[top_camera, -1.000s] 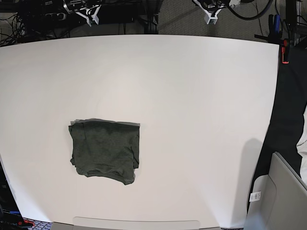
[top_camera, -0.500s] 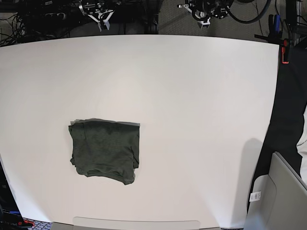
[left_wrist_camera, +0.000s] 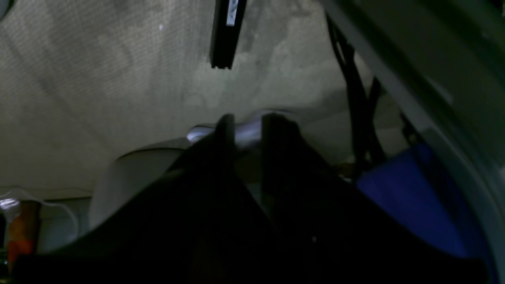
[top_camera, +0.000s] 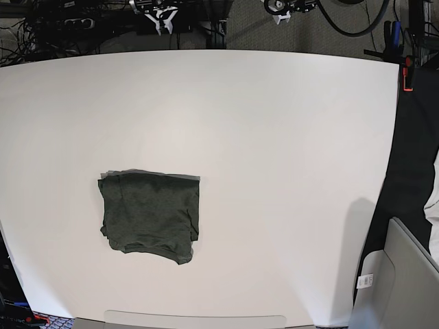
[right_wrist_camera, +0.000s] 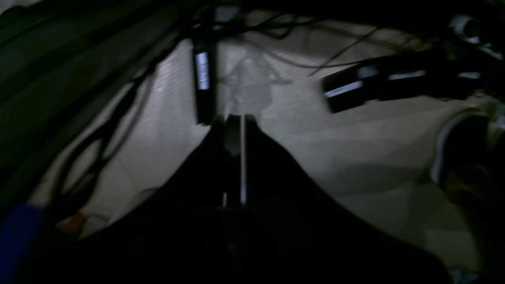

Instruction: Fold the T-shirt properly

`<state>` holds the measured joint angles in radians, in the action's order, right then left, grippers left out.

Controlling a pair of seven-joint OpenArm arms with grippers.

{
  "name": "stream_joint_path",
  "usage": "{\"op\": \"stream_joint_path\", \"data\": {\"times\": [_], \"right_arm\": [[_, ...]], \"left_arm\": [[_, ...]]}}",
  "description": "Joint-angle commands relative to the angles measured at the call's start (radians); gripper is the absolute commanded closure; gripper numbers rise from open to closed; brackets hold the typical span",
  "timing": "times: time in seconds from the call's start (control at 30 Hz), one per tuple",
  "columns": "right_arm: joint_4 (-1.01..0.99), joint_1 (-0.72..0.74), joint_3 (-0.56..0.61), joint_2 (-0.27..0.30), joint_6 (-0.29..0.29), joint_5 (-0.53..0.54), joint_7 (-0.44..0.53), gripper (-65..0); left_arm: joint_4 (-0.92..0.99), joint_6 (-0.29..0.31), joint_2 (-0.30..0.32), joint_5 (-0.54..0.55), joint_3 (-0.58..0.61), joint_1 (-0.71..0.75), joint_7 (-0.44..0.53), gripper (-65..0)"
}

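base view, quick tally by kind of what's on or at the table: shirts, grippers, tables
T-shirt, folded: 1
Grippers, right gripper and left gripper, beyond the far edge: 2
White table: 1
Total: 4

T-shirt point(top_camera: 150, 216): soft matt heathered knit cloth. Table point(top_camera: 288, 171): smooth matt white surface. Floor point(left_wrist_camera: 98, 79): rough carpet.

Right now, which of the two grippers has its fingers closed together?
The right gripper: its fingers meet. The left gripper shows a gap between its fingers.
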<state>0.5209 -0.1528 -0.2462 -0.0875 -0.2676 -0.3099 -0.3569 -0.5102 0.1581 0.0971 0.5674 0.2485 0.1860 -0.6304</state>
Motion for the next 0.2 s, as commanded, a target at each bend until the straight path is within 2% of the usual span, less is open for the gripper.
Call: {"op": "stream_joint_path", "data": {"times": [0.0, 0.17], "right_arm": [[-0.008, -0.001, 0.003, -0.005, -0.005, 0.002, 0.042, 0.0], [-0.077, 0.011, 0.002, -0.024, -0.005, 0.002, 0.132, 0.0]], "left_arm": [[-0.006, 0.01, -0.003, 0.004, -0.001, 0.01, -0.007, -11.9], [-0.006, 0.01, -0.032, 0.006, 0.001, 0.016, -0.009, -11.9]]}}
